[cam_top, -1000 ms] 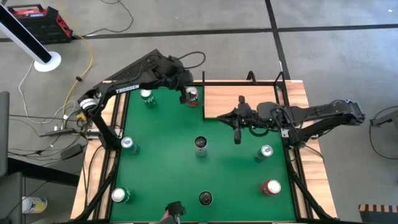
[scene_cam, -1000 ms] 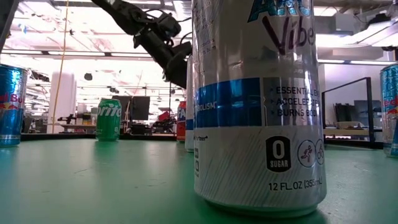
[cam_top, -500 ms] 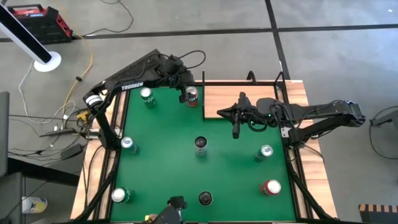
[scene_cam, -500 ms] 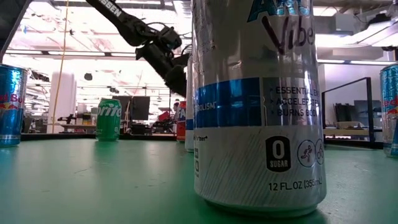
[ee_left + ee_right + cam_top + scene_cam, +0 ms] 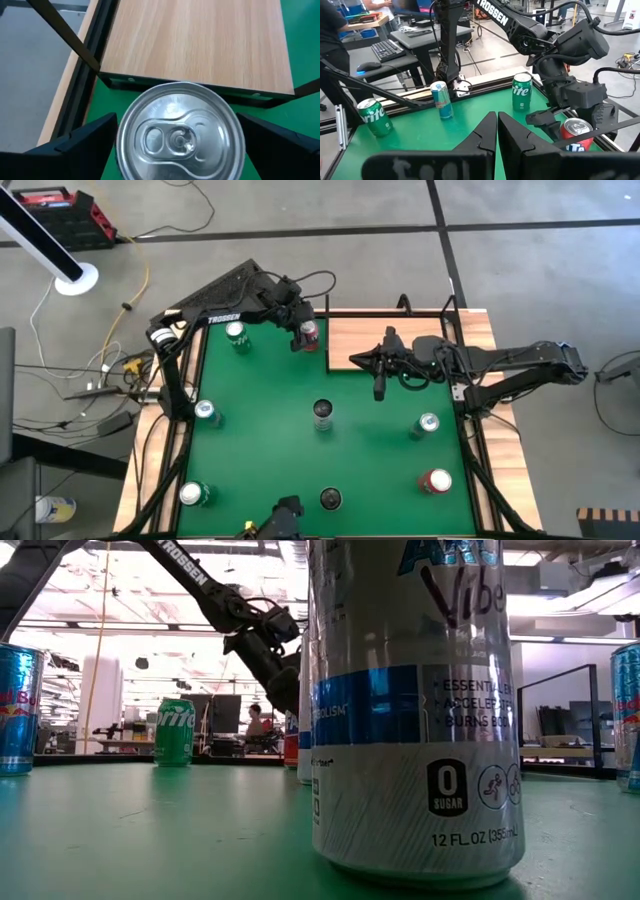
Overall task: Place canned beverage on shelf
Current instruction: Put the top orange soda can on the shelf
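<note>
Red can (image 5: 309,332): upright on the green worktop (image 5: 260,430) at its far edge, just beside the shelf (image 5: 385,340), between the fingers of the left hand (image 5: 303,333); those fingers are spread wide either side of the can's top, not visibly pressing it. Right hand (image 5: 379,385): hovering at the shelf's near edge, fingers closed together, holding nothing.

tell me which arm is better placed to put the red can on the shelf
Left. Its pincer sits over the red can, one finger on each side, right beside the shelf. The right pincer is shut and empty over the green felt, away from any can.
</note>
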Available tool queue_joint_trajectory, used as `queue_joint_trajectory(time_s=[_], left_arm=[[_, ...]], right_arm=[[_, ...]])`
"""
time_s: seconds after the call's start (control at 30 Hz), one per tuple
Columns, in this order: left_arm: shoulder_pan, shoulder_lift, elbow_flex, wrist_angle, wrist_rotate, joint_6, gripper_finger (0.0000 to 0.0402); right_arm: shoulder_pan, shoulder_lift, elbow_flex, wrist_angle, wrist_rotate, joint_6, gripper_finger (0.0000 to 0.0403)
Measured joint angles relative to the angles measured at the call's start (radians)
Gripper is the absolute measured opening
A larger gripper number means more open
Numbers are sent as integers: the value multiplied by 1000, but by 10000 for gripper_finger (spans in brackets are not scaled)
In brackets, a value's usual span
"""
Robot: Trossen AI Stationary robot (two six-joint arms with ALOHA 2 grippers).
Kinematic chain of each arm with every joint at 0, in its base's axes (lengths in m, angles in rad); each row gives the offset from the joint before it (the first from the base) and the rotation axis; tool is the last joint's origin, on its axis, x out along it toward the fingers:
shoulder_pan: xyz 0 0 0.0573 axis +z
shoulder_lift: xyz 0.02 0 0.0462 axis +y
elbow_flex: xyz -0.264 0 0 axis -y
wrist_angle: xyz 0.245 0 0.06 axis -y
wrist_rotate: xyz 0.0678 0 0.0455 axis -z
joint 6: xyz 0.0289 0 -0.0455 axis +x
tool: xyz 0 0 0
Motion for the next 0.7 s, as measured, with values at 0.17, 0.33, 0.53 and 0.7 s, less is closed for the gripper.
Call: queue_joint_trajectory(time_s=[0.17, 0.33, 0.53, 0.7], left_arm=[[0, 0, 0, -4, -7, -6, 346], [-8, -1, 0, -11, -41, -13, 281], [-8, -24, 0, -54, -51, -38, 281], [-9, -123, -3, -98, -108, 0, 281]], right_arm=[[0, 0, 0, -3, 0, 0, 43], [0, 0, 0, -18, 0, -1, 43], [0, 0, 0, -29, 0, -1, 43], [0, 0, 0, -29, 0, -1, 43]])
